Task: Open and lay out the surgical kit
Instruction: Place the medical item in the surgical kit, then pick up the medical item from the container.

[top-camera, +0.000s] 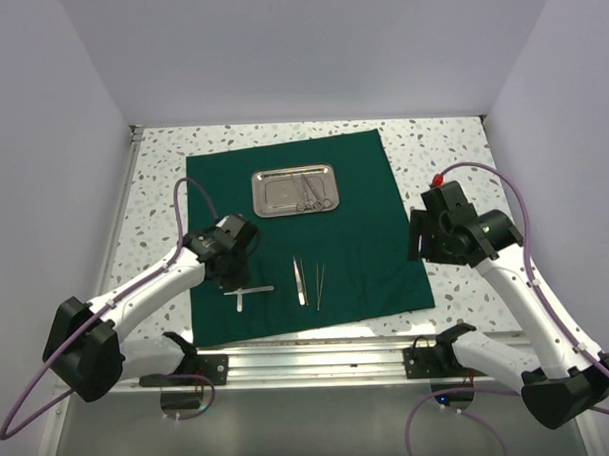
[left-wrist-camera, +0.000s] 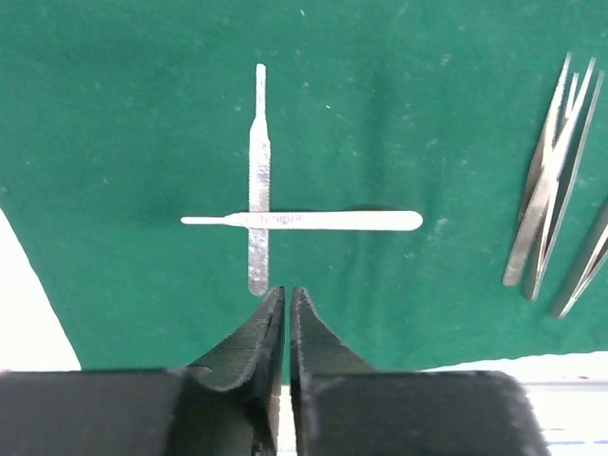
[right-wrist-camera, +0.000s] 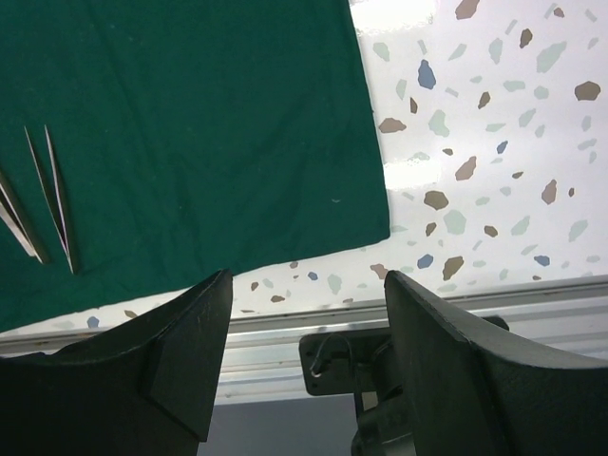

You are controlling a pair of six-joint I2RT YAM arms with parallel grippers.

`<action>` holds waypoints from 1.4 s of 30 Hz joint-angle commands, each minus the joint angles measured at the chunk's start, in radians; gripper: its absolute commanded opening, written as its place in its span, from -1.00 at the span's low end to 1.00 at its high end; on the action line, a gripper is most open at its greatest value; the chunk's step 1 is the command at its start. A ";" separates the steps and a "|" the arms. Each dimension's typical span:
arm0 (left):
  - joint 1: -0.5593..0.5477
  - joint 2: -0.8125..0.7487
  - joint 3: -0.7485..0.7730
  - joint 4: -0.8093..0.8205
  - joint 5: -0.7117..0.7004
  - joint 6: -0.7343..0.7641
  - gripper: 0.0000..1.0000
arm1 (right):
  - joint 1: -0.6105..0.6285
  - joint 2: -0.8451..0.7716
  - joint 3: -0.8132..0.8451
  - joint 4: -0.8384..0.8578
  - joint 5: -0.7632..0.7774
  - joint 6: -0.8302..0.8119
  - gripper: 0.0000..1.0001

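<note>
The nearly shut, empty left claw [left-wrist-camera: 286, 296] is hanging just short of two crossed scalpel handles [left-wrist-camera: 258, 220], while the wide-open right claw [right-wrist-camera: 306, 281] is sitting well apart.

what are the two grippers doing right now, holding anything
Left gripper: closed, holding nothing.
Right gripper: open, holding nothing.

Instruments [top-camera: 310, 193] in the tray [top-camera: 261, 193]: too small to tell apart from above. My left wrist view clips one tweezers [left-wrist-camera: 591, 261] at the right edge.
</note>
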State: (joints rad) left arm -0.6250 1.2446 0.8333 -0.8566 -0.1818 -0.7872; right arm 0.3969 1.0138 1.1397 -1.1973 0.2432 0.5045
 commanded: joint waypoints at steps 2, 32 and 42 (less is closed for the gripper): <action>-0.008 -0.020 0.016 -0.018 0.022 -0.041 -0.67 | -0.003 -0.007 -0.014 0.028 -0.010 -0.015 0.38; 0.264 1.217 1.472 -0.024 -0.065 0.315 -0.04 | -0.006 0.052 0.098 -0.053 0.169 0.008 0.39; 0.300 1.247 1.443 0.060 -0.009 0.353 -0.04 | -0.006 0.108 0.101 -0.051 0.183 0.014 0.39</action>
State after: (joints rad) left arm -0.3260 2.4756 2.2536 -0.8455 -0.2226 -0.4717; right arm 0.3962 1.1095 1.2007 -1.2430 0.3935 0.5087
